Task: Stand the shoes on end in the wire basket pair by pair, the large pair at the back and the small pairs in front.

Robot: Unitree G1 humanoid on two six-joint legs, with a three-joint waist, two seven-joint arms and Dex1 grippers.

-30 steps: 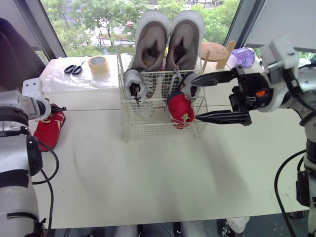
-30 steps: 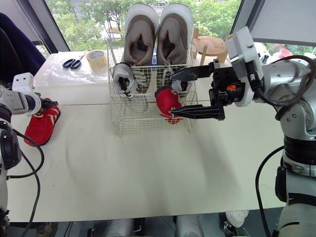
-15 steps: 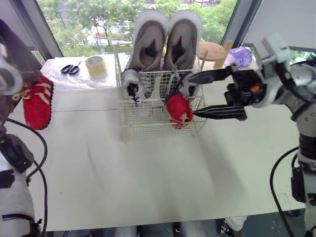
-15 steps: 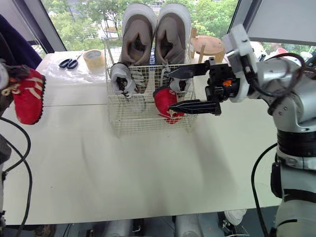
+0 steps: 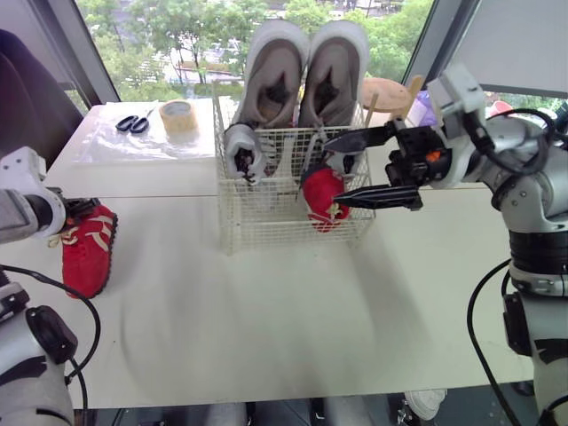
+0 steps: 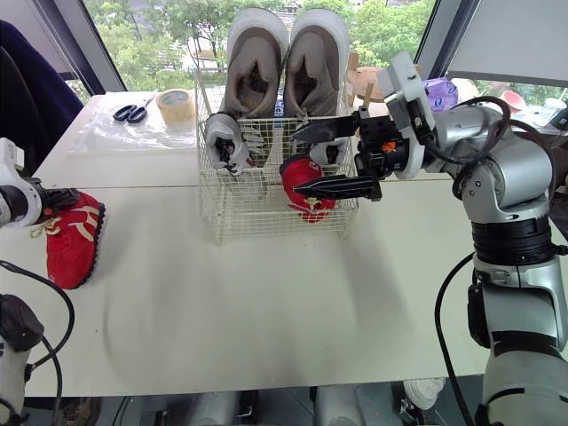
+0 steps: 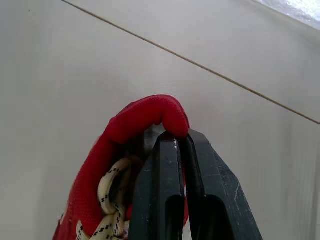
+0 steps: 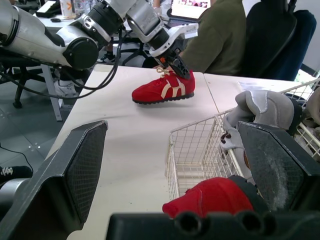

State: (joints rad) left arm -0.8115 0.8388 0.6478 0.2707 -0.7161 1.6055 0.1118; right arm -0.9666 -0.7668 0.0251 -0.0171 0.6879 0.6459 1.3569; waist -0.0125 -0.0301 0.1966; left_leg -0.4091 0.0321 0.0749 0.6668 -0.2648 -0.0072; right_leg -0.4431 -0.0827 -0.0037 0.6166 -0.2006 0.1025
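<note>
**Left gripper clamped on the loose red shoe; right gripper spread wide at the basket.**
The shoe hangs at the table's left side, well apart from the basket, pinched by its heel collar. Whether the sole touches the table cannot be determined. Expect a light load: soft fabric upper, stiffer sole. The collar hold suits end-on insertion beside its mate in front. The shoe may swing, and the laces could snag the wire.

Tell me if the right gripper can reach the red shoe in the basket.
Probably yes: the open right gripper hovers at the wire basket, red shoe between its fingers, nothing blocking.
</note>
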